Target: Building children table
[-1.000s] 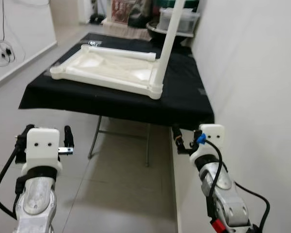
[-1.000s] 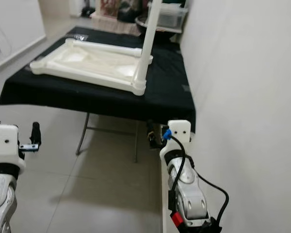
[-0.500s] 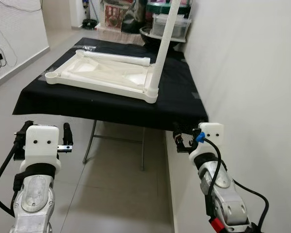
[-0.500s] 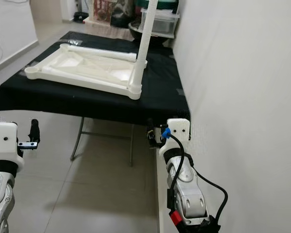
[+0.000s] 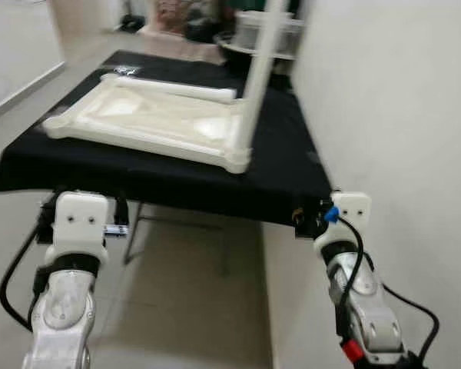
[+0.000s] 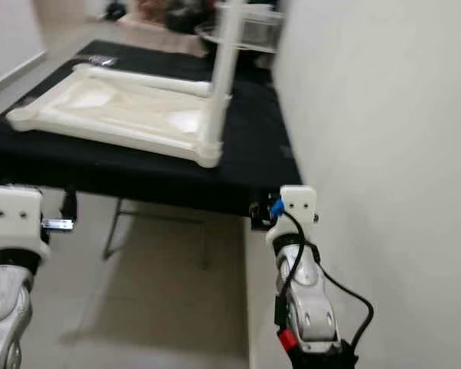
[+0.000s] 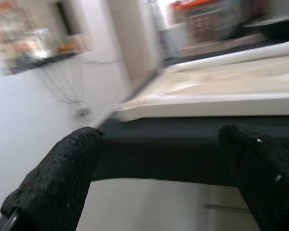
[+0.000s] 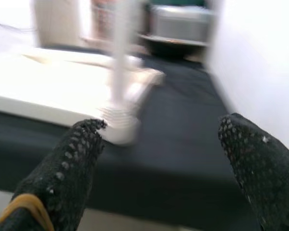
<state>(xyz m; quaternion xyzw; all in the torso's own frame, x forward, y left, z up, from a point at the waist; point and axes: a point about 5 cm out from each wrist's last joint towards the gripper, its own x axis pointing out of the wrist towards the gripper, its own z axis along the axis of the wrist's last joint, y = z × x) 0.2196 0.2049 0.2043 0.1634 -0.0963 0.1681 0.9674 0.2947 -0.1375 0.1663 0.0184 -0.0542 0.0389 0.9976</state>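
Both grippers have moved forward toward the front edge of the black-covered table (image 5: pixel 292 184) since the earlier frames, staying at about the same height; the camera has also moved closer.

Left gripper (image 7: pixel 159 159): fingers spread wide, nothing between them, held just in front of the table's front edge near its left end. Bare tiled floor (image 5: pixel 192 307) lies beneath and between the two arms.

Right gripper (image 8: pixel 161 159): fingers likewise spread and empty, level with the table's front right corner, close beside the white wall (image 5: pixel 399 115) that runs along the right side.

The white table top (image 5: pixel 146 123) lies upside down on the black cloth, set back from the front edge with a strip of cloth showing before it. One white leg (image 5: pixel 257 69) stands upright in its near right corner. A second leg (image 5: pixel 177 88) lies flat along its far edge. Black cloth remains open between the white top and the wall.

Beyond the table, a clear storage box (image 5: pixel 273 34) and other items appear blurred.
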